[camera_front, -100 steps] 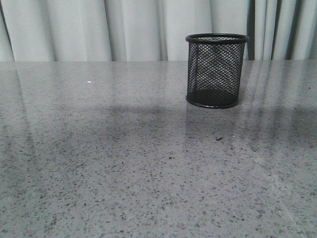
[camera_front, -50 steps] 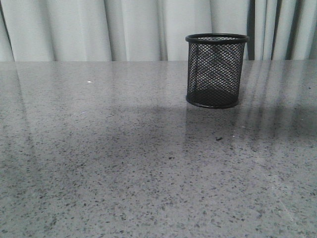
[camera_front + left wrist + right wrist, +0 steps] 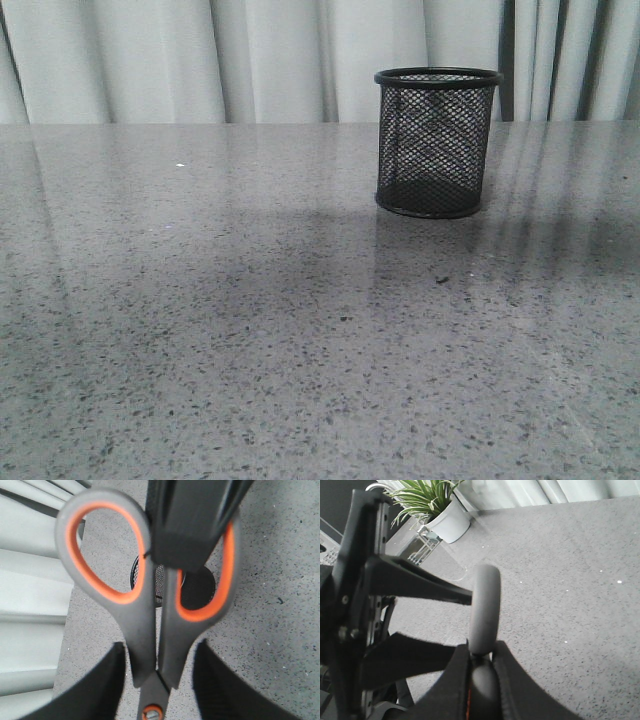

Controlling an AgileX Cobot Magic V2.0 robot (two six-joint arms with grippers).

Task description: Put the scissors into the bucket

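The bucket (image 3: 437, 142) is a black wire-mesh cup standing upright on the grey speckled table (image 3: 250, 330), back right in the front view. No gripper shows in that view. The scissors (image 3: 145, 630) hang in the air above the bucket (image 3: 197, 587) in the left wrist view. They have grey handle loops lined in orange. My left gripper (image 3: 160, 645) is open, with a gap between each finger and the scissors. My right gripper (image 3: 482, 652) is shut on one grey handle loop (image 3: 484, 607). One of its black fingers (image 3: 185, 525) covers that loop in the left wrist view. The blades are out of view.
A white curtain (image 3: 270, 60) hangs behind the table's far edge. In the right wrist view the left arm's black frame (image 3: 360, 605) is close beside the right gripper, and a potted plant in a white pot (image 3: 447, 522) stands beyond the table.
The bucket has not moved. The soft shadow on the table in the front view has faded a little.
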